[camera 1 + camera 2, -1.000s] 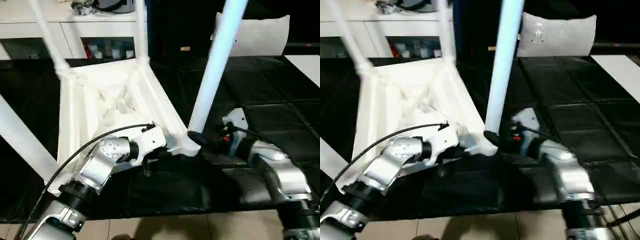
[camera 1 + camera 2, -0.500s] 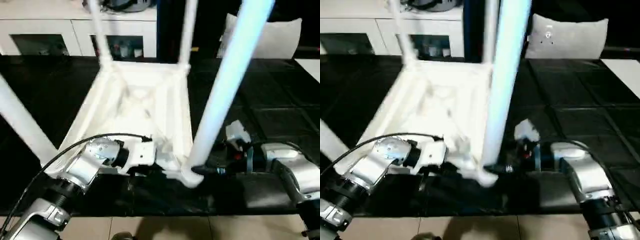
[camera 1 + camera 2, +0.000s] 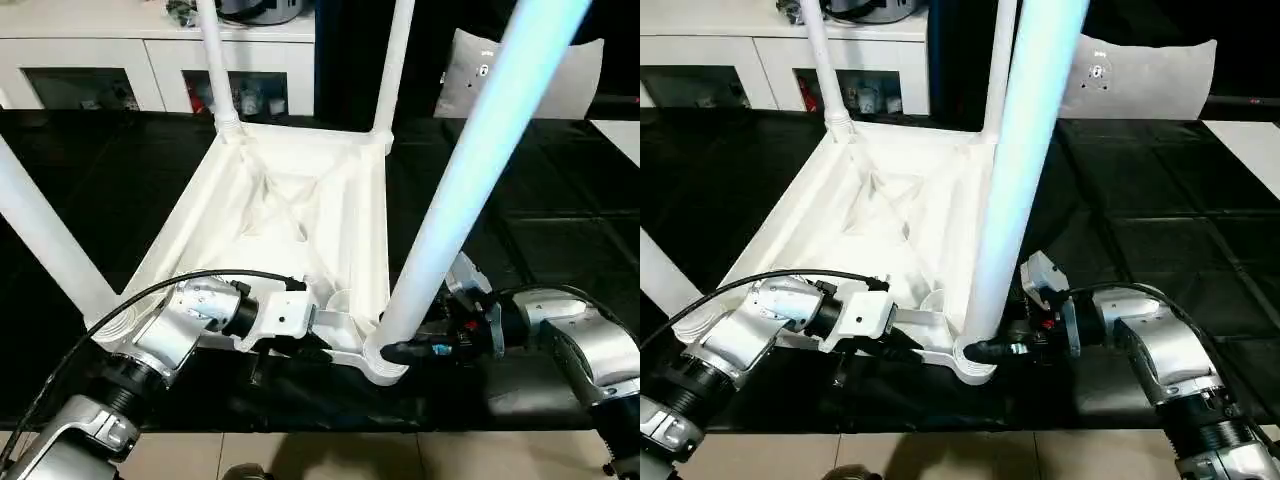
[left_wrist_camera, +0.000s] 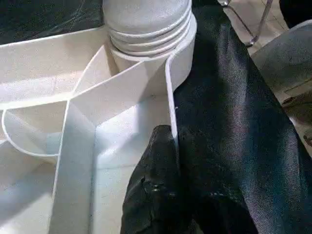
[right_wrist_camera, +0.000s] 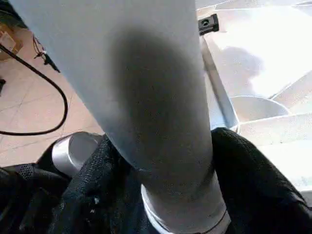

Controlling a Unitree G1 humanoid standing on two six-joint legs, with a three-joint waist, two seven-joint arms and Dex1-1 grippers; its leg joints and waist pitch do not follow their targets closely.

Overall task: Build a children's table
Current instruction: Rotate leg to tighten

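— Where's the table sitting right now?

— Upside down on the black-covered work surface [image 3: 560, 230]. The white tabletop [image 3: 290, 215] has its ribbed underside facing up, and all four legs stand in the corner sockets: two at the far corners [image 3: 392, 60], one at the near-left corner [image 3: 40, 245], and the big near-right leg [image 3: 470, 190] rising just in front of the robot.

— And the grippers, where are they against it?

— Both at the near-right corner. The left gripper [image 4: 165, 161] comes in from the left along the near edge; its black fingers are pinched closed on the thin upright rim of the tabletop, one finger inside the rim, one outside, just beside the socket [image 4: 146, 48].

— The right one?

— The right gripper [image 5: 175, 185] reaches in from the right, low down. Its two black fingers [image 5: 253, 180] straddle the base of that near-right leg just above the socket, one on each side, pressed up against the tube. So it is closed around the leg, about as wide as the leg itself.

— Anything behind?

— White cabinets [image 3: 150, 70] along the back wall, and a pale cushion [image 3: 1140, 75] at the far right.
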